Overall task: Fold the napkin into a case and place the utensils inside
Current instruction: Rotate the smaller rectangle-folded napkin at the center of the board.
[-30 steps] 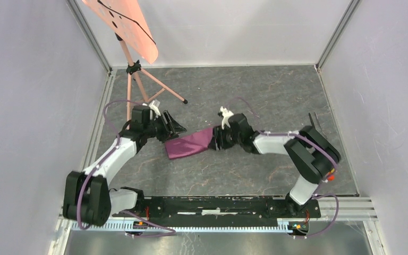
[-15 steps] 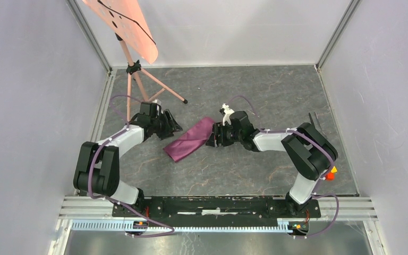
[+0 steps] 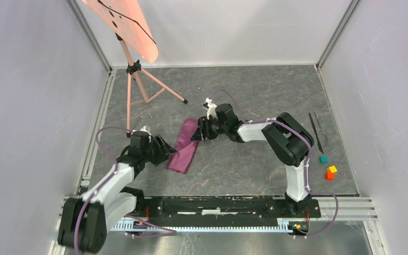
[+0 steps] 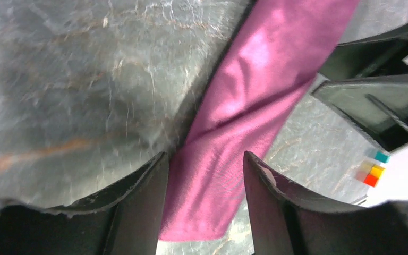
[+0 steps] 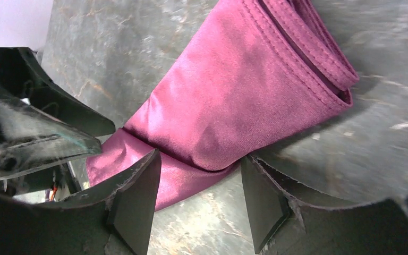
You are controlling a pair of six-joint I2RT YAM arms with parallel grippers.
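the napkin [image 3: 185, 145] lies flat on the bench [image 3: 255, 175], left of centre, folded into a long narrow strip. its long axis runs from the far end, by the right jaws, down and slightly left to the near end, by the left jaws, so you have one arm at each end of it.

in the left wrist view the left jaws stand apart, with the near end of the strip lying in the gap on the bench, not pinched. the right wrist view shows the same at the other end: the right jaws are spread and the cloth lies between them unclamped. stacked hems show at one end in that view. i take that for the mouth of the case, though i cannot tell if it gapes.

the utensils [image 3: 315, 130] lie side by side at the right edge of the bench, well apart from the napkin, pointing roughly near to far. your right arm is much the nearer to them. i'd judge the fetch falls to it, with the left jaws steadying the strip.
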